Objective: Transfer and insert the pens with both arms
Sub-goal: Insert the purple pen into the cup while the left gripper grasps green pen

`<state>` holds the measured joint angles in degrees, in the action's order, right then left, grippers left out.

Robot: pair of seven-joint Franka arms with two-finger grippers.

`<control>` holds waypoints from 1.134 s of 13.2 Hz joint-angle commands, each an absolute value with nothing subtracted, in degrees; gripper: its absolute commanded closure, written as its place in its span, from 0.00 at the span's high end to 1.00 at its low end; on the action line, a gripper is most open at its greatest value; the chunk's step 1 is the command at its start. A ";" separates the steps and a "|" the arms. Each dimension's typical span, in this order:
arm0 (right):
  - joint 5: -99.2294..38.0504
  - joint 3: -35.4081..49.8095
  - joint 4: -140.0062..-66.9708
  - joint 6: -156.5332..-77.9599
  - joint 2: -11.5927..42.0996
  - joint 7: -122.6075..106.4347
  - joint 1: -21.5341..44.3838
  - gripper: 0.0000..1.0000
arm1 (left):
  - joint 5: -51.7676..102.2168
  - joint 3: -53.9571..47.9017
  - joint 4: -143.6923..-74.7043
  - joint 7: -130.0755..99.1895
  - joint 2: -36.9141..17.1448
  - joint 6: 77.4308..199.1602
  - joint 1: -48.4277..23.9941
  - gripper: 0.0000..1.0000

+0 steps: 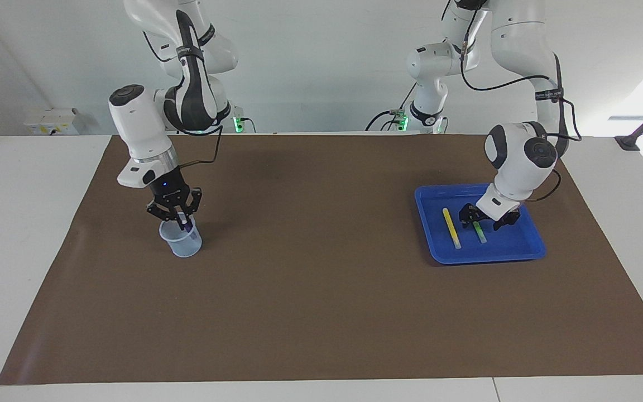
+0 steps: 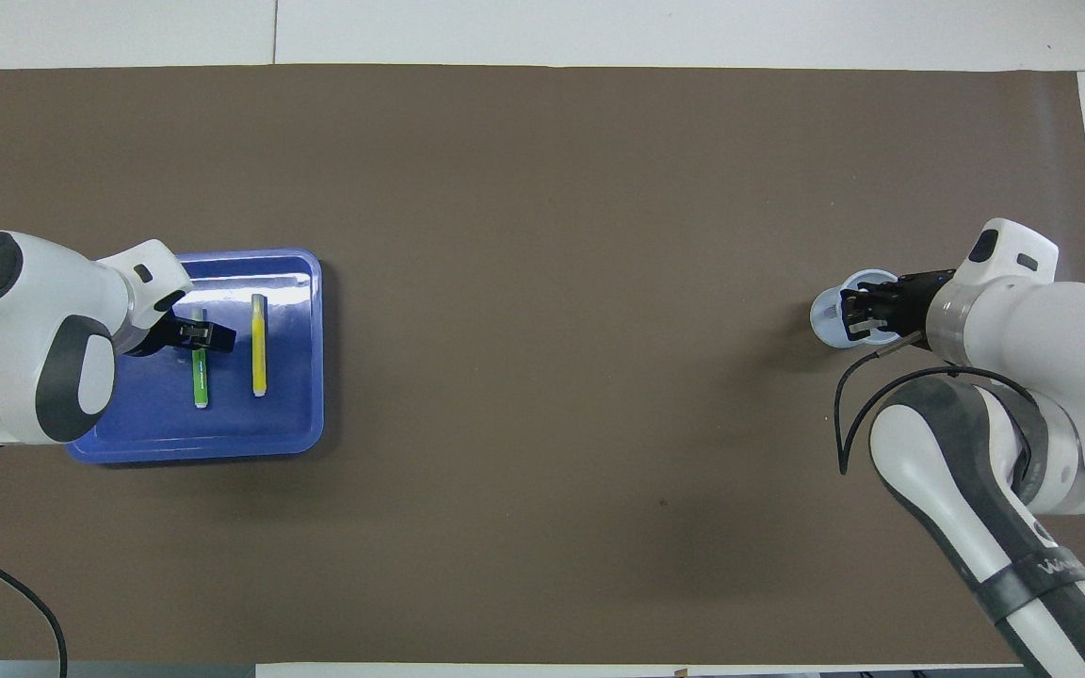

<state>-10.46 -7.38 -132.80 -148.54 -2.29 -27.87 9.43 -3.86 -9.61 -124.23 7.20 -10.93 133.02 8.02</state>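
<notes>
— Blue tray [image 1: 528, 254] at the left arm's end of the brown-covered surface [image 1: 321, 290]: what's in it?
— Yellow pen [image 1: 451, 228] and green pen [image 1: 478, 231], side by side. The left gripper [image 1: 486, 219] is down over the green one, fingers apart astride it.
— And the right gripper [image 1: 181, 220]?
— Fingers together on the purple pen [image 1: 185, 227], its lower end inside the clear cup [image 1: 182, 241] at the right arm's end.

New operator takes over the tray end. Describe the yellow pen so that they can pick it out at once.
Find the shallow blue plastic tray on the brown mat, toward the left arm's end of the table. Two slim marker pens lie in it side by side. The yellow marker pen lies free, toward the table's middle; the green marker pen beside it has the left claw over it.
</notes>
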 commanded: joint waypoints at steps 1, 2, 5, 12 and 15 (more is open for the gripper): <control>-11.78 -7.12 -133.51 -149.68 -2.55 -27.60 9.49 0.00 | -5.27 -9.67 -125.07 7.73 -10.72 133.95 8.44 0.90; -11.86 -7.03 -133.51 -149.68 -2.46 -27.60 9.58 0.35 | -5.27 -9.67 -125.07 7.56 -10.64 133.68 8.44 0.86; -11.78 -6.94 -132.55 -149.24 -2.20 -27.77 9.58 1.00 | -5.19 -9.67 -125.33 6.77 -10.63 133.51 8.52 0.63; -10.55 -6.06 -124.12 -136.70 -2.46 -22.79 9.41 1.00 | -5.27 -9.67 -125.25 6.68 -10.81 133.59 9.84 0.00; -4.77 -6.24 -117.45 -125.20 -3.16 -13.39 8.70 1.00 | -5.19 -9.67 -124.90 6.50 -10.81 133.33 9.76 0.00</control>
<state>-8.08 -6.26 -121.65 -131.64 -2.81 -18.94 9.32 -3.88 -9.50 -124.61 7.16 -10.87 132.99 9.15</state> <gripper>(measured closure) 0.000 0.837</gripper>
